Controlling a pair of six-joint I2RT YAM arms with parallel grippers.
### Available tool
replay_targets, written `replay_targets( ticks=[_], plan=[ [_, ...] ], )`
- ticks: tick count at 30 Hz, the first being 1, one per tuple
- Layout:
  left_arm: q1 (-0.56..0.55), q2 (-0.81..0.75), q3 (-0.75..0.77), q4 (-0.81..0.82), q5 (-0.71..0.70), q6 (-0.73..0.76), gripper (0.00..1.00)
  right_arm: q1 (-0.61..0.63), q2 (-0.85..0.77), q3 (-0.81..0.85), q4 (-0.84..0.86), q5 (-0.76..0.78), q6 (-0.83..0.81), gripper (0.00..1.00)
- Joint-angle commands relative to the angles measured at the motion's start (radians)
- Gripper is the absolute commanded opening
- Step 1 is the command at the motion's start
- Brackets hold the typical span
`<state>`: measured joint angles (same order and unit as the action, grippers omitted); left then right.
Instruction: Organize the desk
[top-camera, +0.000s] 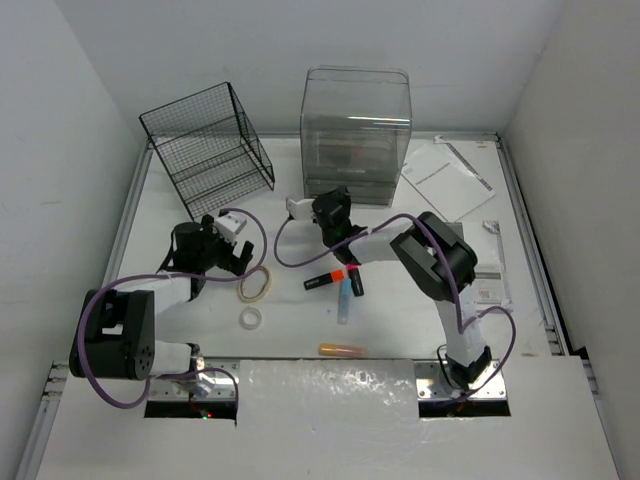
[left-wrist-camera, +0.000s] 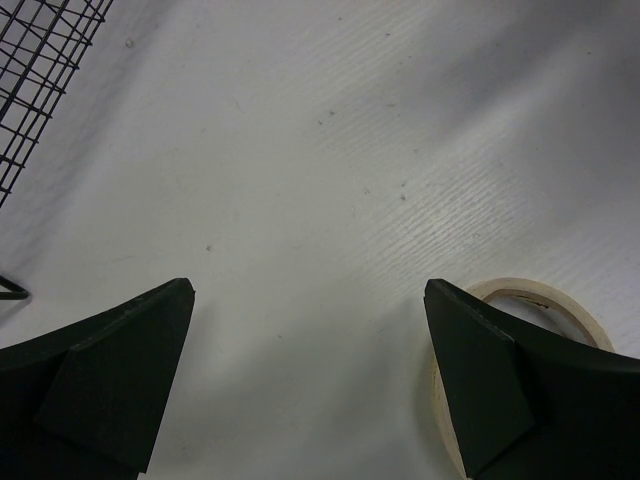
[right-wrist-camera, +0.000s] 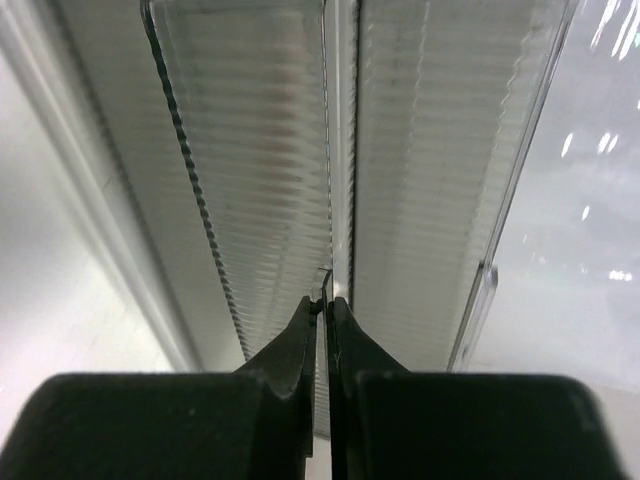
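A: What's the right gripper (right-wrist-camera: 325, 300) doing?
B: Pinched tight, tips together on a thin clear drawer lip (right-wrist-camera: 340, 200) low on the front of the drawer unit (top-camera: 355, 125). The edge is so thin the jaws go nearly flat to bite it. My guess is it wants a drawer pulled out so the loose stuff has somewhere to go

A: And the left gripper (left-wrist-camera: 310, 290)?
B: Spread as wide as it goes, nothing in it. It hangs low over bare desk (top-camera: 400, 320), tilted nearer level than straight down. The tape ring (left-wrist-camera: 530, 300) lies just beside one of its fingers (left-wrist-camera: 480, 380), outside the gap, not between them. A corner of the wire basket (top-camera: 205, 150) is close by

A: Why there?
B: Either lined up for the tape or waiting while the other arm works the drawer, can't tell which

A: Where's the desk in all this?
B: The big white top under everything, arms bolted at its near edge. Basket and drawer unit stand along the far side, papers (top-camera: 445, 180) far right. Loose in the middle: black marker (top-camera: 325, 281), blue pen (top-camera: 343, 302), small tape roll (top-camera: 250, 318), and an orange pen (top-camera: 343, 349) near the front

A: Progress?
B: Early, I'd say, most items are scattered. Risk is the lip slipping from the pinch, or the light unit sliding instead of the drawer
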<state>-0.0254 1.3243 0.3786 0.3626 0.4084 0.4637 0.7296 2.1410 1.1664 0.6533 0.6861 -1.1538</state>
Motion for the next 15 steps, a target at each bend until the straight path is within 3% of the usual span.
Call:
replay_targets(
  ticks=[1, 15],
  plan=[
    [0.002, -0.014, 0.025, 0.033, 0.018, -0.002, 1.0, 0.04, -0.093, -0.094, 0.002, 0.013, 0.066, 0.0],
    [0.004, -0.028, 0.023, 0.027, 0.026, -0.003, 1.0, 0.28, -0.299, -0.451, 0.103, 0.179, 0.246, 0.0]
  ],
)
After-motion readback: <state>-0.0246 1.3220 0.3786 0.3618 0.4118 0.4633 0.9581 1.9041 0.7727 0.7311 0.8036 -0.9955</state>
